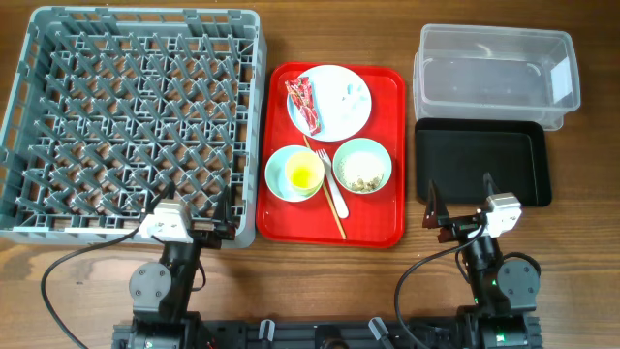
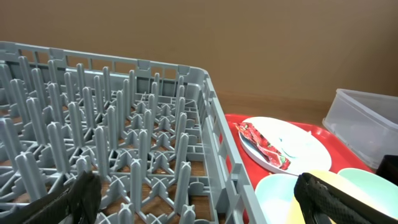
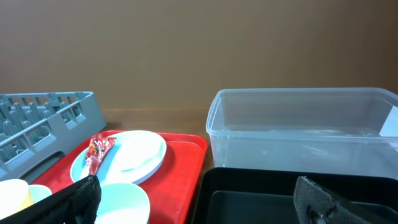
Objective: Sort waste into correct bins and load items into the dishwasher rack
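Observation:
The grey dishwasher rack (image 1: 136, 116) fills the table's left. A red serving tray (image 1: 380, 225) beside it carries a white plate (image 1: 339, 97) with a red wrapper (image 1: 302, 104) on it. On the same tray, one blue-green bowl (image 1: 279, 174) holds a yellow cup (image 1: 303, 174). A second bowl (image 1: 362, 167) holds beige scraps. A white fork (image 1: 329, 182) lies between the bowls. The clear tub (image 1: 494, 73) and black tray (image 1: 481, 160) sit at the right. My left gripper (image 1: 194, 206) hangs open over the rack's near right corner. My right gripper (image 1: 460, 191) is open at the black tray's near edge.
A thin wooden stick (image 1: 327, 194) lies slanted across the red tray between the bowls. Bare wooden tabletop (image 1: 320, 291) runs along the front between the two arm bases. The rack's pegs (image 2: 124, 137) stand upright just ahead of my left fingers (image 2: 84, 199).

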Controlling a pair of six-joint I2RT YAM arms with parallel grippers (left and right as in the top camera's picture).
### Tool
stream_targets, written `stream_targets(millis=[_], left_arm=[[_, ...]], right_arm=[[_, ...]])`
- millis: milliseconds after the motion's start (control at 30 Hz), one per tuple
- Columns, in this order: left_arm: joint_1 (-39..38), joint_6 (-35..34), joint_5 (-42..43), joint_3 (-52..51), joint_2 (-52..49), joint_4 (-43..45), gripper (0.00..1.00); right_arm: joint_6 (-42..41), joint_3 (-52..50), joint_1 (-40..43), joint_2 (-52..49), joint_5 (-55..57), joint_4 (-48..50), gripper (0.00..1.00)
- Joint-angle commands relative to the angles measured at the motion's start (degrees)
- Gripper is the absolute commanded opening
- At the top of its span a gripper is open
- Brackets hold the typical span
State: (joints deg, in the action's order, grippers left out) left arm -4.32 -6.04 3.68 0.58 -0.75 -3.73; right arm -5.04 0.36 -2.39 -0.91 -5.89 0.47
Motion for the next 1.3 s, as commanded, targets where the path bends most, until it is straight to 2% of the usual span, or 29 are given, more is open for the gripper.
stream_targets(millis=[0, 133, 233, 433, 533, 767, 900, 1067, 1267], left_arm=[[0.3, 1.1, -1.4, -0.3, 0.3, -0.2, 1.00], [0.3, 1.1, -1.4, -0.2, 0.2, -0.5, 1.00], [0.3, -1.8, -1.4, 0.6, -1.6, -1.0, 1.00], [0.3, -2.1, -1.4, 9.9, -12.9, -6.3, 1.00], [0.3, -2.1, -1.4, 15.9, -20.0, -9.4, 1.00], [0.3, -1.9, -1.2, 34.7, -38.5, -23.0, 1.00], [0.3, -1.9, -1.2, 43.9, -46.8, -31.7, 1.00], [0.3, -1.9, -1.2, 45.9, -49.7, -33.9, 1.00], [0.3, -1.9, -1.2, 45.9, -48.9, -33.8, 1.00]], right_arm=[[-1.6, -0.1, 0.4, -0.1, 1.0, 0.7, 1.00], [-8.0, 0.0, 0.4, -0.1, 0.1, 0.0, 1.00], [-8.7, 1.1, 0.4, -0.3, -0.1, -1.8, 1.00], [-8.7, 8.6, 0.4, -6.4, -0.7, -9.4, 1.00], [-10.2, 12.8, 0.4, -11.9, -1.6, -11.3, 1.00], [-10.0, 26.4, 0.4, -30.9, -6.0, -15.6, 1.00], [-9.9, 37.1, 0.4, -43.6, -8.8, -22.8, 1.00], [-1.2, 50.9, 0.4, -56.3, -8.9, -35.8, 1.00], [-5.4, 54.4, 0.4, -60.6, -15.0, -37.5, 1.00]])
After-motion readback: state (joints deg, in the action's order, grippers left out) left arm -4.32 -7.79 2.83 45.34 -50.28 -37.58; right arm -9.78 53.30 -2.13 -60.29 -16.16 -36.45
